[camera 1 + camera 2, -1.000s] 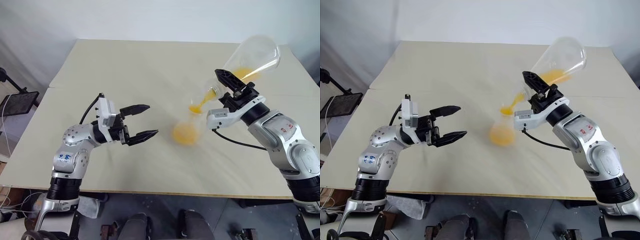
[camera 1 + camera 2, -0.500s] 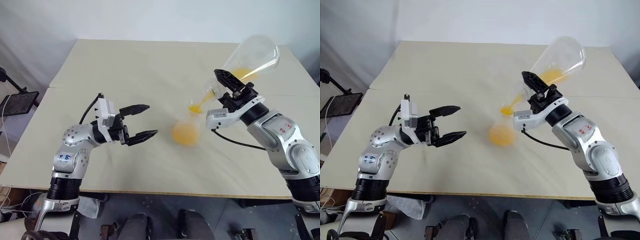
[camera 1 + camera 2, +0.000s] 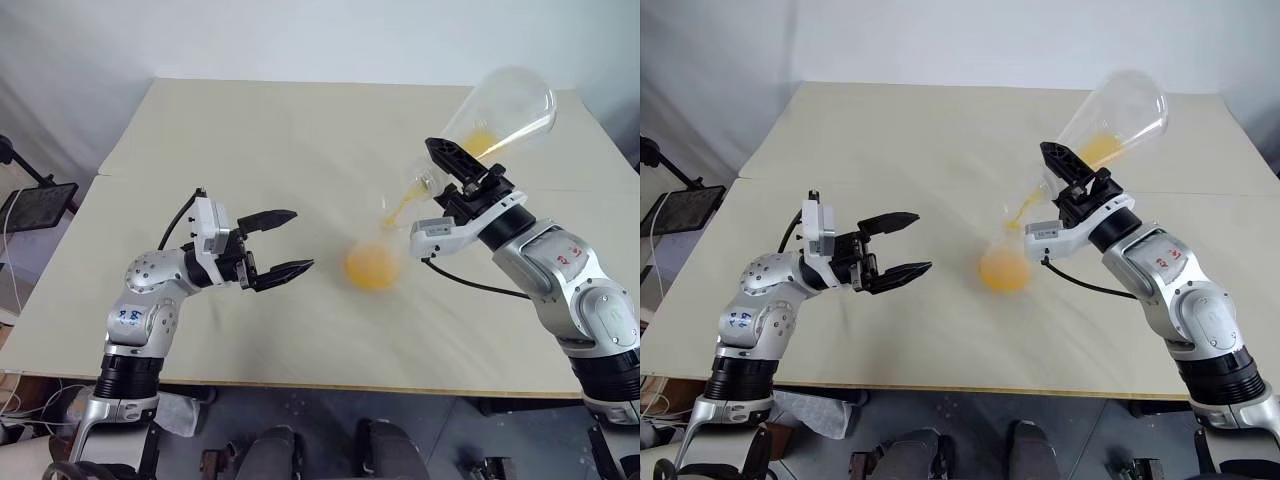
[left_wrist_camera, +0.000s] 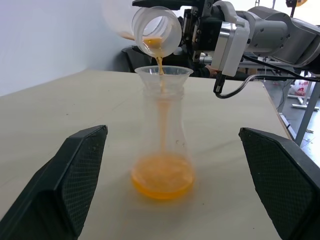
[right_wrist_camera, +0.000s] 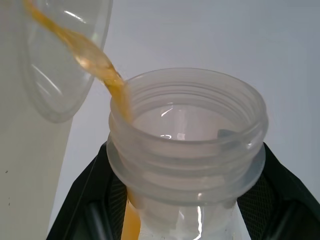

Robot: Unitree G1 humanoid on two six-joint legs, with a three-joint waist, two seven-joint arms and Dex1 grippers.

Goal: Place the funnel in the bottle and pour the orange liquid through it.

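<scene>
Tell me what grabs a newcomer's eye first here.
The big clear flask, tipped neck-down in the right gripper over the table's right side. From it a thin stream of orange liquid falls into the funnel seated in the bottle, pooling bright orange at its base. The left gripper is open beside it, holding nothing.

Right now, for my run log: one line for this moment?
phase: pouring | right tool: shut on large flask | orange liquid: streaming into funnel in bottle | left tool: open

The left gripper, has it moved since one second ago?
No. The left gripper hangs open at the same spot over the table, to the left of the bottle, as before.
</scene>
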